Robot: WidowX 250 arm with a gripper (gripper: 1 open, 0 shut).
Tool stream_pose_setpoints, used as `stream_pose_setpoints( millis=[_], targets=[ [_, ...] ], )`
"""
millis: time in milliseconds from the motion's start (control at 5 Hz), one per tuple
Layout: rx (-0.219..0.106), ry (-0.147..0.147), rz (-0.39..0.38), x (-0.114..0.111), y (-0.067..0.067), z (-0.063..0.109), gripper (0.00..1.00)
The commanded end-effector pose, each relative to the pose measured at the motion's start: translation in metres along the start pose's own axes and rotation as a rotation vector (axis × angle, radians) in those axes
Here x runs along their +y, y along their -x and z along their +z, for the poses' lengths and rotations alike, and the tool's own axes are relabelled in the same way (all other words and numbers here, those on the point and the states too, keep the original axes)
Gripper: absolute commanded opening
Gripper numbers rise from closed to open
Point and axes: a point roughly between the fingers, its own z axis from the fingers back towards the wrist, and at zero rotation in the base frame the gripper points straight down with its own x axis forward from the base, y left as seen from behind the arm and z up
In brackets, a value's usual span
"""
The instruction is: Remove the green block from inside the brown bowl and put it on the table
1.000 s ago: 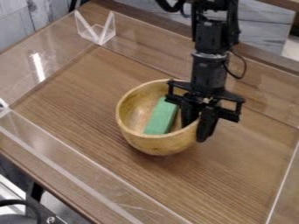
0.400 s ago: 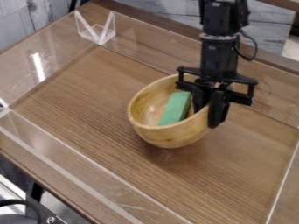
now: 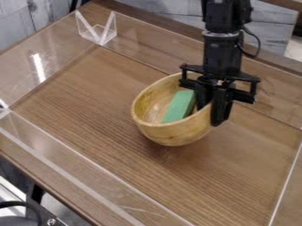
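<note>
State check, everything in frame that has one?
End effector: shut, at the bowl's right side
Brown bowl: tilted, opening partly toward the camera
Green block: inside the bowl, not yet on the table
Table: dark wood grain, level

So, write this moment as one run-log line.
green block: inside brown bowl | jaws: shut, at bowl's rim | removal: not done

One bowl [image 3: 175, 132], one block [image 3: 182, 105], one arm [image 3: 223, 42]
</note>
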Motion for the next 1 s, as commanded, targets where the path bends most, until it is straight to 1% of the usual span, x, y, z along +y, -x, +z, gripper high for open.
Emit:
stream_pose_setpoints(
  millis=[0, 400, 800],
  targets=[
    [-0.117, -0.002, -0.05, -0.011, -0.005, 0.027, 0.0],
    [-0.11, -0.002, -0.1, -0.02, -0.008, 0.012, 0.0],
    [-0.111, 0.002, -0.135, -0.025, -0.012, -0.001, 0.0]
  ],
)
